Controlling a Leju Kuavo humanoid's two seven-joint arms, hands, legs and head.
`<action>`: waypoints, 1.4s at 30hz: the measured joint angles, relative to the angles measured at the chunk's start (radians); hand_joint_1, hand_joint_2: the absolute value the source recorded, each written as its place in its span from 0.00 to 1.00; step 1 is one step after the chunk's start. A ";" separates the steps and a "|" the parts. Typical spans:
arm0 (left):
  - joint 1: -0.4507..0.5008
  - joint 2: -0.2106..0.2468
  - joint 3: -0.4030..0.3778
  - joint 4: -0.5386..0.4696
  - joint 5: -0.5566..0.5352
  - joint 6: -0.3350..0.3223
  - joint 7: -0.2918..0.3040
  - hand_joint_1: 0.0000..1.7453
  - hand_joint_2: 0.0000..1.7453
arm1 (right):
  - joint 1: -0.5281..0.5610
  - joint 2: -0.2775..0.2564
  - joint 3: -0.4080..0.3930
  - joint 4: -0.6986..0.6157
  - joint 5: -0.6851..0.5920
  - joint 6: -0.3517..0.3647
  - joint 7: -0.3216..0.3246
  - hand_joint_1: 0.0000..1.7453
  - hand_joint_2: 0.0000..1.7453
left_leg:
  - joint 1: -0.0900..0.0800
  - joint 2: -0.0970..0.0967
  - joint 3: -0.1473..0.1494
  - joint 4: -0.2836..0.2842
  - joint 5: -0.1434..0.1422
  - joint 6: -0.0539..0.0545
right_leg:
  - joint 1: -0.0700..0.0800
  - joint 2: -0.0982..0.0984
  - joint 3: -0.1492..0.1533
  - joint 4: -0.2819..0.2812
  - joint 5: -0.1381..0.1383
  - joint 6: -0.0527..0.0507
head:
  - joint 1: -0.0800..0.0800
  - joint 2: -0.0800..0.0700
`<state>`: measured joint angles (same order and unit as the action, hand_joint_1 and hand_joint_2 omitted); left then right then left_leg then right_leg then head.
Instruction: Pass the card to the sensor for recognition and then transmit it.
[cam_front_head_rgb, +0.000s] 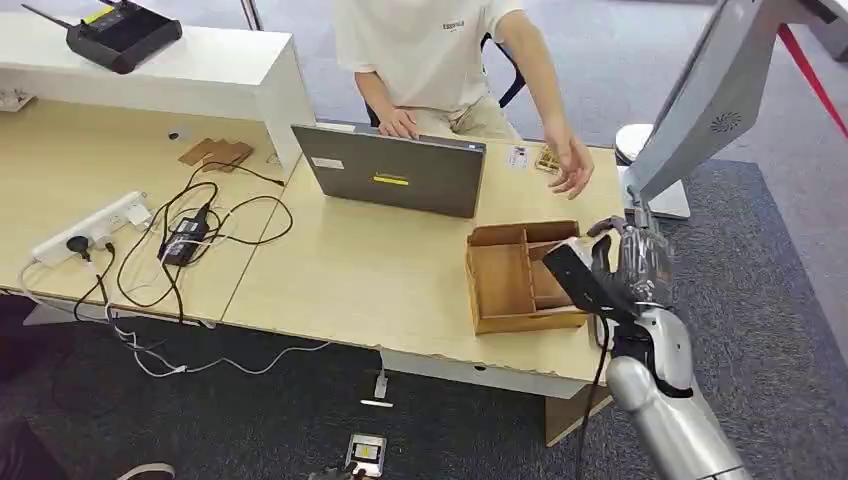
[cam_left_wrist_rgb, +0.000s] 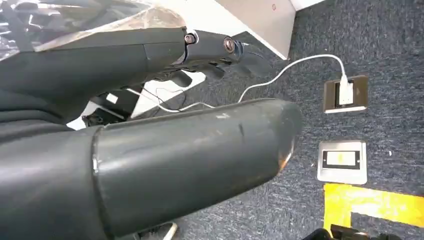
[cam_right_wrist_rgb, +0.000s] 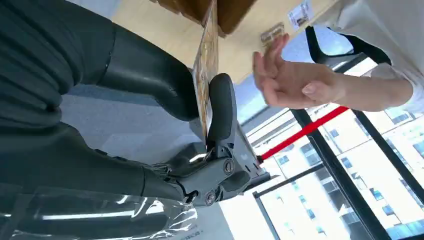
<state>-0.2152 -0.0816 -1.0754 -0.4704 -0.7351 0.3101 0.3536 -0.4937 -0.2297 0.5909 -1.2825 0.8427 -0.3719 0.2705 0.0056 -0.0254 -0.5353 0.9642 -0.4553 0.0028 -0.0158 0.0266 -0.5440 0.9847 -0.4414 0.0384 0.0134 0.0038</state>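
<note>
Head view, right hand: your right hand (cam_front_head_rgb: 622, 268) hangs over the wooden tray (cam_front_head_rgb: 520, 275) at the tabletop (cam_front_head_rgb: 380, 270) edge, wrapped in clear film that blurs its outline.
Head view, risk: a person's hand (cam_front_head_rgb: 572, 172) hovers close by; a fast sweep toward it could knock it or jar the card loose.
Head view, sensor: you cannot pick out a sensor with certainty; the small tags beside the laptop (cam_front_head_rgb: 392, 170) are too small to read.
Left wrist view, left hand: the left hand (cam_left_wrist_rgb: 165, 130) hangs over carpet, holding nothing, with the thumb and the fingers (cam_left_wrist_rgb: 215, 47) well apart.
Right wrist view, card: the card (cam_right_wrist_rgb: 206, 65) sits edge-on, pinched between the thumb (cam_right_wrist_rgb: 145, 72) and a dark finger (cam_right_wrist_rgb: 222, 107).
Right wrist view, risk: the pinch looks to sit near the card's edge, so a twist may let it slide out.
Right wrist view, hidden: the card's face is unreadable edge-on, and its far end is cut off against the tray.
</note>
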 joint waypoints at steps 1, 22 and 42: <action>-0.001 0.000 0.000 0.000 -0.003 0.000 -0.001 0.00 0.00 | -0.007 0.000 0.000 -0.003 -0.002 0.002 0.000 1.00 1.00 | 0.000 0.000 0.000 0.000 0.000 0.000 | 0.000 0.000 0.000 0.000 0.000 0.000 | 0.000 0.000; -0.035 -0.011 -0.011 -0.011 -0.100 -0.087 -0.043 0.00 0.00 | -0.378 0.127 0.069 0.360 -0.047 0.049 -0.053 1.00 1.00 | 0.000 -0.001 -0.001 0.000 0.000 0.000 | 0.000 0.000 0.000 0.001 0.000 0.000 | 0.000 0.000; -0.032 -0.014 -0.012 -0.013 -0.113 -0.084 -0.041 0.00 0.00 | -0.431 0.195 0.121 0.574 -0.068 -0.052 -0.084 0.00 1.00 | 0.000 -0.001 0.000 0.000 0.000 0.000 | 0.000 0.000 0.000 0.001 0.000 0.000 | 0.000 0.000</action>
<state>-0.2473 -0.0954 -1.0872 -0.4837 -0.8476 0.2258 0.3124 -0.9248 -0.0343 0.7115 -0.7088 0.7744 -0.4239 0.1865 0.0055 -0.0259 -0.5358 0.9644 -0.4549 0.0027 -0.0157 0.0265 -0.5445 0.9852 -0.4411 0.0384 0.0134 0.0038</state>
